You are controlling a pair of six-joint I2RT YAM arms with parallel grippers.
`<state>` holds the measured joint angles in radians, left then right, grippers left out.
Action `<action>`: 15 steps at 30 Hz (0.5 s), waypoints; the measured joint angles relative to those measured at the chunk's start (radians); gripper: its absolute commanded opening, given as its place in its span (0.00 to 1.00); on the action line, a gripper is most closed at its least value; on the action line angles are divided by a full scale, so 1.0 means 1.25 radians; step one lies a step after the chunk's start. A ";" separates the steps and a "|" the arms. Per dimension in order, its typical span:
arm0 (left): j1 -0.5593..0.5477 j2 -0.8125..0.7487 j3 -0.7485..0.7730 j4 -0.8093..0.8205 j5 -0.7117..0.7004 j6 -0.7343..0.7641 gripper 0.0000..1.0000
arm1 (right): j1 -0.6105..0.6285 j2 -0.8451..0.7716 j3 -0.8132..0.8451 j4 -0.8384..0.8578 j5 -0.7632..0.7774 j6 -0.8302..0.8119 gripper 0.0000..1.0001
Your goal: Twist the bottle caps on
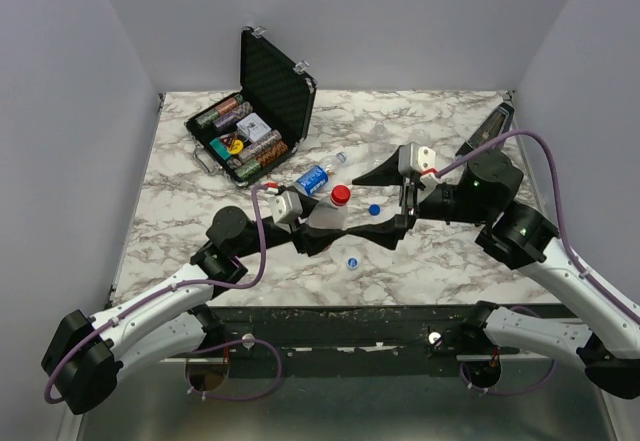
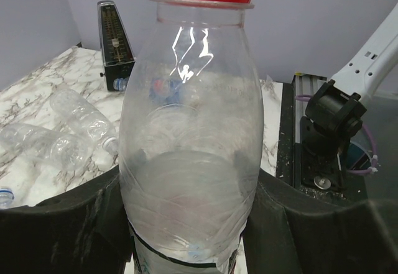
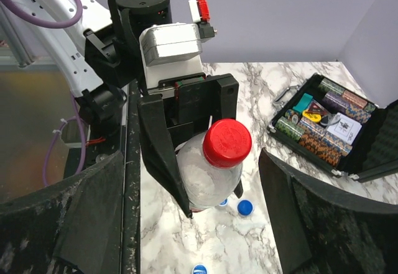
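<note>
We hold the bottle clamped by its body in the left gripper, and the red cap sits on its neck, though we cannot tell how far it is threaded. From those fingers the bottle's long axis runs roughly straight up. The cap therefore faces up, to the side of the right gripper, whose fingers stand spread on either side of the cap and apart from it, and we judge this arm need only advance sideways across that axis, close and twist. Just beyond the red cap, the blue-label bottle lies on its side.
</note>
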<state>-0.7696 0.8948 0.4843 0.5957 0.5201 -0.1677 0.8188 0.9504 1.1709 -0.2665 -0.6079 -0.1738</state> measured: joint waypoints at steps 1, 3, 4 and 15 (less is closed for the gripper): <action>0.000 0.000 0.000 0.000 0.003 0.001 0.63 | 0.000 0.004 0.000 0.004 -0.007 0.000 0.96; 0.000 0.000 0.000 0.000 0.009 0.003 0.63 | 0.000 0.013 0.000 0.009 -0.013 0.000 0.95; 0.000 0.000 0.000 0.000 0.010 0.003 0.63 | 0.000 0.019 0.000 0.011 -0.018 0.000 0.95; 0.000 -0.005 0.000 -0.004 0.003 0.003 0.63 | 0.000 0.040 0.000 0.017 -0.051 0.008 0.94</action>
<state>-0.7696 0.8879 0.4843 0.5907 0.5243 -0.1635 0.8185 1.0004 1.1709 -0.2455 -0.6716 -0.1635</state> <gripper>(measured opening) 0.636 0.943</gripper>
